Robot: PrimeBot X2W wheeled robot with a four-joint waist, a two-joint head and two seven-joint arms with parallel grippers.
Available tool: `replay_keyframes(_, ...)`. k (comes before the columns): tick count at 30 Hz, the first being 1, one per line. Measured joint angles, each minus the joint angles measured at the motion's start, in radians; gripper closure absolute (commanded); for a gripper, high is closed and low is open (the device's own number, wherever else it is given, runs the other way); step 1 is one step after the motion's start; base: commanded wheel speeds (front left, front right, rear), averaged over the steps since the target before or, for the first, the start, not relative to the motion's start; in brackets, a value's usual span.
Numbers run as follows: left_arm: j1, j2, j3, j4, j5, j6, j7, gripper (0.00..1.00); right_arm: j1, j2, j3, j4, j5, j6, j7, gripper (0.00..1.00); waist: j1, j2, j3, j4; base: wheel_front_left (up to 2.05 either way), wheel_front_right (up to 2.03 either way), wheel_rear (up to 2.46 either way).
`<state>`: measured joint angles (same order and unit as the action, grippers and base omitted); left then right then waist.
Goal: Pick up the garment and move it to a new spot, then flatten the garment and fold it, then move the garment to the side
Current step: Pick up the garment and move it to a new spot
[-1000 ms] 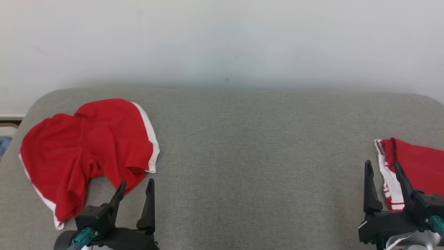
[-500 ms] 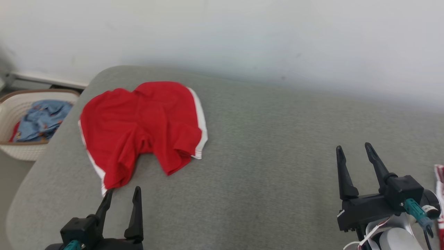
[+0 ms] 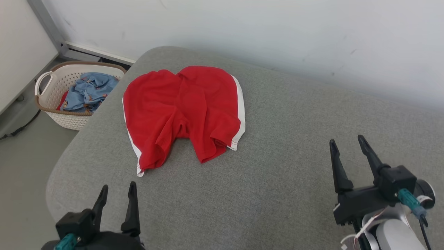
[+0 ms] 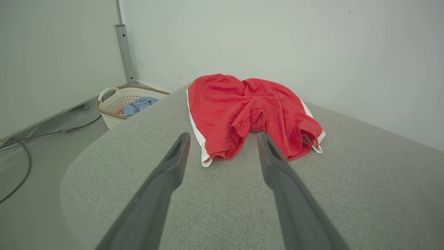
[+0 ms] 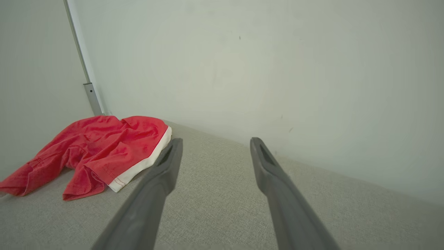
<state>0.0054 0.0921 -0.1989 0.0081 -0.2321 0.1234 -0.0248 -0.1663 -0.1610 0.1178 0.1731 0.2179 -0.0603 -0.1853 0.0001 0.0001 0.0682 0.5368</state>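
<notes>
The garment (image 3: 184, 111) is a pair of red shorts with white side stripes, lying rumpled on the grey padded table (image 3: 277, 139) near its far left corner. It also appears as the garment (image 4: 249, 114) in the left wrist view and the garment (image 5: 100, 149) at the left of the right wrist view. My left gripper (image 3: 118, 189) stands open at the table's near left edge, a short way in front of the shorts' leg hems. My right gripper (image 3: 347, 147) stands open at the lower right, well away from the shorts, with nothing between its fingers.
A white woven laundry basket (image 3: 48, 100) holding blue clothing sits on the floor left of the table, also seen as the basket (image 4: 114, 104). A pale wall (image 3: 277, 41) runs behind the table. A cable (image 4: 20, 163) lies on the floor at left.
The head camera has turned left, so the shorts now sit nearer the picture's middle and the basket has come into view. A second red garment at the right edge has left the picture.
</notes>
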Motion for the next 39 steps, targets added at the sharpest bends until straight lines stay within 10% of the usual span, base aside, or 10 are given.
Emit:
replay_keyframes(21,-0.616,-0.052,-0.101,0.501,-0.059,-0.035,0.327,0.0,0.075,-0.174,-0.024,-0.281,-0.102,0.004,0.13,0.0,0.0001,0.0,0.132,-0.037,0.0,0.0,0.0)
replay_keyframes(39,-0.825,-0.055,-0.087,0.855,0.009,-0.009,0.394,0.0,0.146,-0.239,-0.083,-0.5,-0.123,-0.002,0.267,0.0,0.0001,0.0001,0.28,-0.091,0.0,0.0,0.0)
